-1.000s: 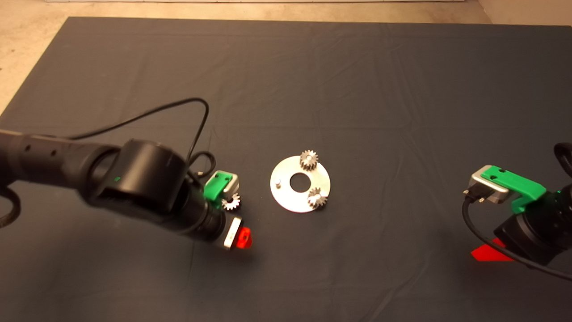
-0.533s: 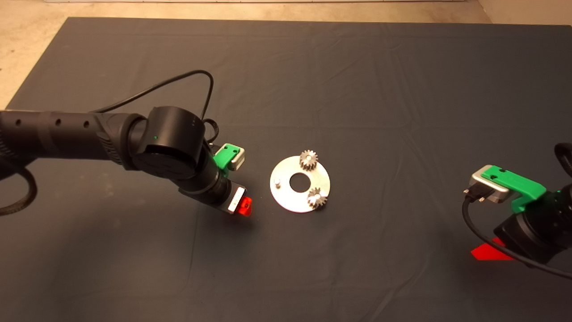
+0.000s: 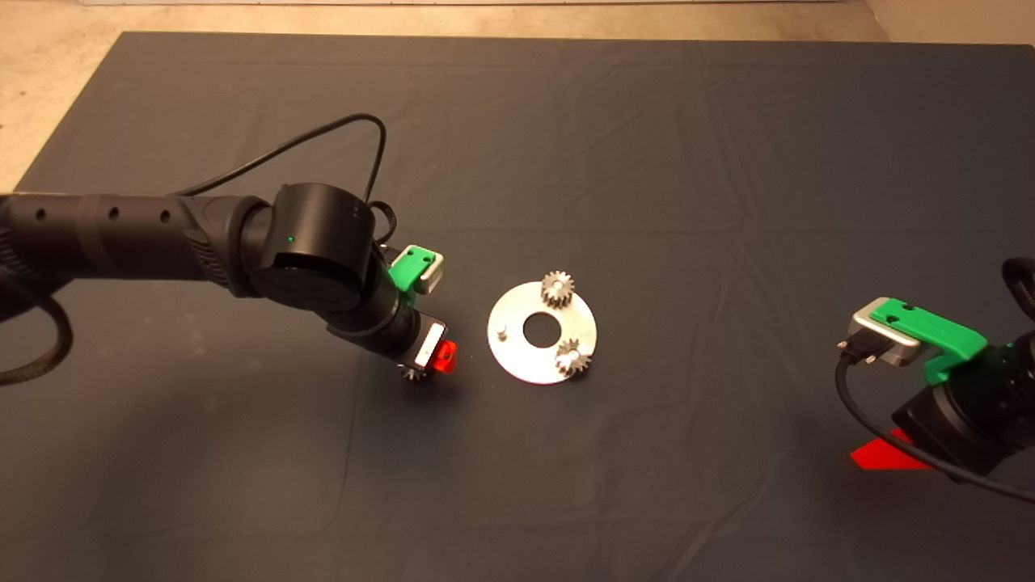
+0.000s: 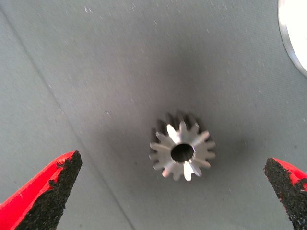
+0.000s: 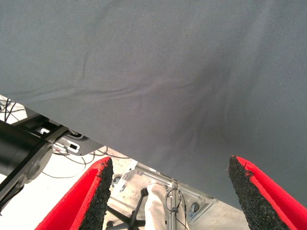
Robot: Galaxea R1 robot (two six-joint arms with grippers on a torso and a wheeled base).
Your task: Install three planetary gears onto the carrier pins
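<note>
A flat silver disc (image 3: 517, 356) lies mid-mat with two small gears seated on its carrier pins, one at the far rim (image 3: 558, 288) and one at the near right (image 3: 572, 358). One bare pin (image 3: 501, 330) stands on its left side. The third planetary gear (image 4: 182, 151) lies flat on the mat, just left of the disc, partly hidden under my left gripper (image 3: 427, 365) in the head view. That gripper hovers over it, open, with the gear between its spread fingers (image 4: 48, 191). My right gripper (image 5: 170, 196) waits open at the mat's right edge.
The disc's rim (image 4: 292, 33) shows at one corner of the left wrist view, close to the loose gear. A black cable (image 3: 323, 145) loops up from the left arm. Bare floor (image 3: 65, 48) borders the mat at the far left.
My left arm has swung back and toward the disc, bringing its gripper over the loose gear, which now peeks out beneath it. The right arm has not moved.
</note>
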